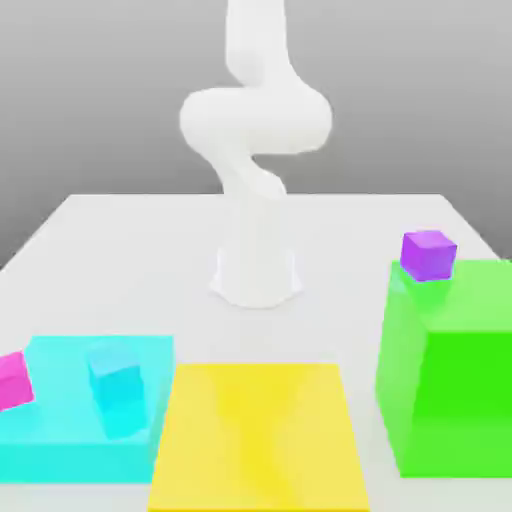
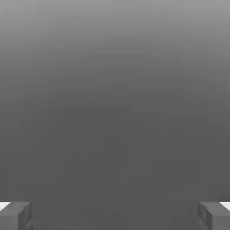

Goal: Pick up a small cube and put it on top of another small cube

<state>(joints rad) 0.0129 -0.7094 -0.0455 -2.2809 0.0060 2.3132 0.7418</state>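
Observation:
A small purple cube (image 1: 428, 255) sits on the top far corner of a tall green block (image 1: 455, 370) at the exterior view's right. On the low cyan platform (image 1: 60, 440) at the exterior view's left rests a small cyan cube (image 1: 117, 385), slightly tilted. A small magenta cube (image 1: 12, 380) lies at that platform's left edge. In the hand view my gripper (image 2: 115, 215) is open, its two grey fingertips (image 2: 15, 214) far apart with nothing between them and plain grey background behind. The white arm (image 1: 255, 130) rises from its base and bends upward out of the picture.
A flat yellow pad (image 1: 258, 435) lies at the table's front middle, between the cyan platform and the green block. The arm's base (image 1: 257, 270) stands mid-table on the white tabletop (image 1: 120, 260).

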